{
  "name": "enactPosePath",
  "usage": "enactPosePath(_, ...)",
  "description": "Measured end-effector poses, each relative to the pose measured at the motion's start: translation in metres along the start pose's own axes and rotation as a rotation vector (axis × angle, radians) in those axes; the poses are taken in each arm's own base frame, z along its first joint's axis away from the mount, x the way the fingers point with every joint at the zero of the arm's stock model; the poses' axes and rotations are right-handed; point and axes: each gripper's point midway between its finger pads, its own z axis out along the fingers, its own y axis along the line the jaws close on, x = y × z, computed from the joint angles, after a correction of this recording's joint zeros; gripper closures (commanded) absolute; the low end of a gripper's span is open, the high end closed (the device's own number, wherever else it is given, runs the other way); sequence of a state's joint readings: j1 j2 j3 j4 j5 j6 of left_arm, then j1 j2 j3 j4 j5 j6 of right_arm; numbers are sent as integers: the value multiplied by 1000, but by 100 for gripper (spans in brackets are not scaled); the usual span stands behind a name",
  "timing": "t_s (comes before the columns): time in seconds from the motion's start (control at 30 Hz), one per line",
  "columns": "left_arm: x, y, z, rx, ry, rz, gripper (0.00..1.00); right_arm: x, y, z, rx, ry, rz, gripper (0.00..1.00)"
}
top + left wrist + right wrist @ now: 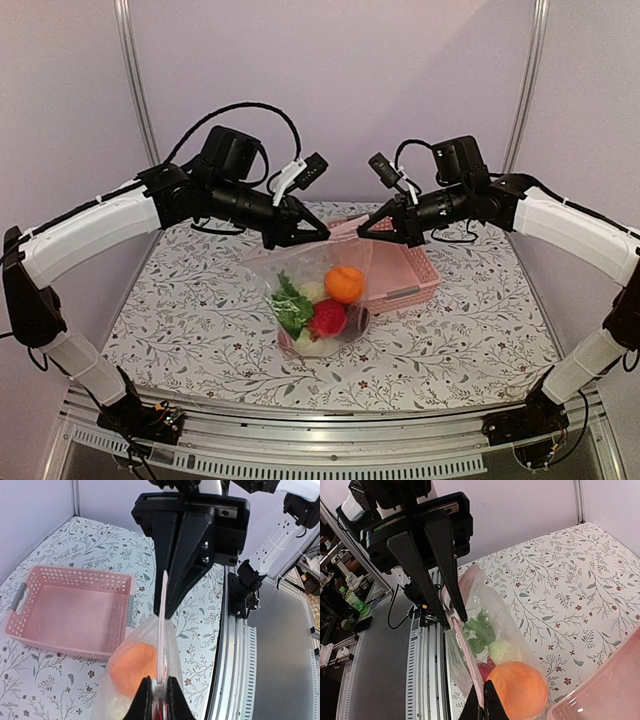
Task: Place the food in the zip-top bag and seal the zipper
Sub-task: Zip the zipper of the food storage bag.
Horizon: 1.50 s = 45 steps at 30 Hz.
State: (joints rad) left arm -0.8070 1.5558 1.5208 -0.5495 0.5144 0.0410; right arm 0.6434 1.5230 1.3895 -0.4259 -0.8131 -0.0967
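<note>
The clear zip-top bag (300, 265) hangs above the table between my two grippers. Inside it are an orange fruit (344, 283), a green-leaved piece (291, 308), a red piece (327, 319), a cream-white piece (313, 291) and a dark purple piece (358, 320). My left gripper (322, 233) is shut on the zipper (162, 630) partway along the bag's mouth. My right gripper (362, 229) is shut on one end of the zipper. The strip runs taut and looks pressed together between them. The orange fruit (518, 690) lies just under the right fingertips.
The pink lattice basket (408, 275) stands empty on the flowered table behind and right of the bag. It also shows in the left wrist view (75, 607). The table's metal front rail (235, 680) runs along the near edge.
</note>
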Motion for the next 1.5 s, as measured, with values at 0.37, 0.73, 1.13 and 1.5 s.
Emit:
enactPosePath(0.37,36,5,-21,-53,27,-32,94,6,-26,-27,81,-25,54,100)
enactPosePath(0.73,72,2,-60,-121,15,-79,94,7,-28,-30,88,-26,67,100)
enactPosePath(1.13,82,9,-76,-170,9,-103,94,7,-30,-31,92,-26,78,100)
enactPosePath(1.5,92,11,-83,-186,21,-123,94,9,-34,-30,96,-23,86,100)
